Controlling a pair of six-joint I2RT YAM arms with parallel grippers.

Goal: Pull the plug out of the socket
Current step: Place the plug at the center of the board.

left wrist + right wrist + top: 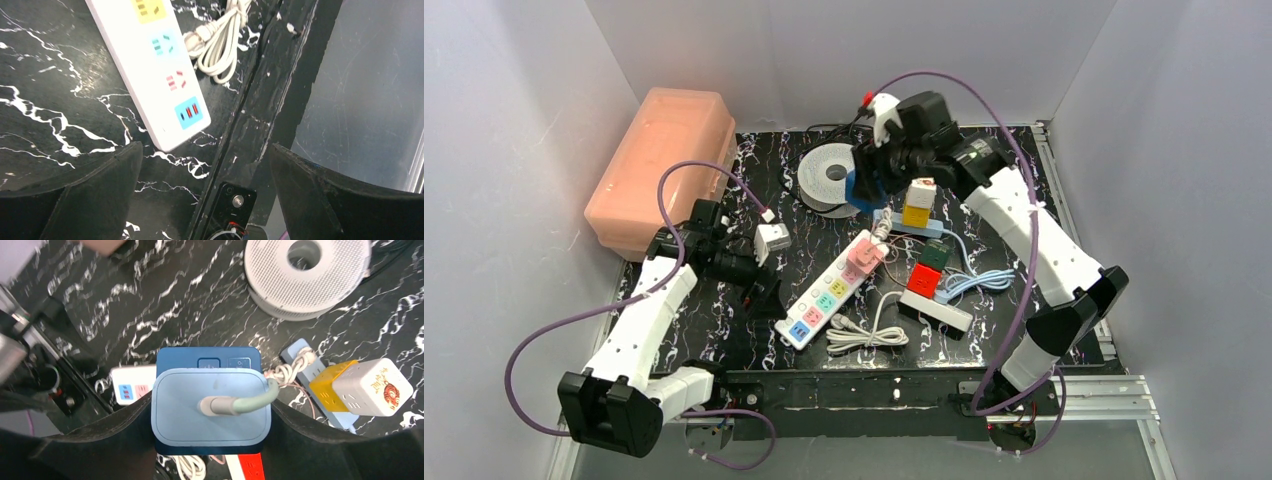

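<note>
Though printed red, unreadable on white cube (372, 387) beyond power strip (834, 290). Clamped around blue plug (210, 405): right hand (211, 435). Gaping wide, empty: left hand (205, 160).

The left arm (639, 325) and right arm (1034, 235) wear white shells between black joints; a purple cable (929, 72) loops along each. Behind the broad, tapering, matte black fingers (90, 195) sits a white camera block (772, 240)

No wording reads clearly; the white cube adapter (372, 387) at four o'clock bears a red emblem, too blurred.
</note>
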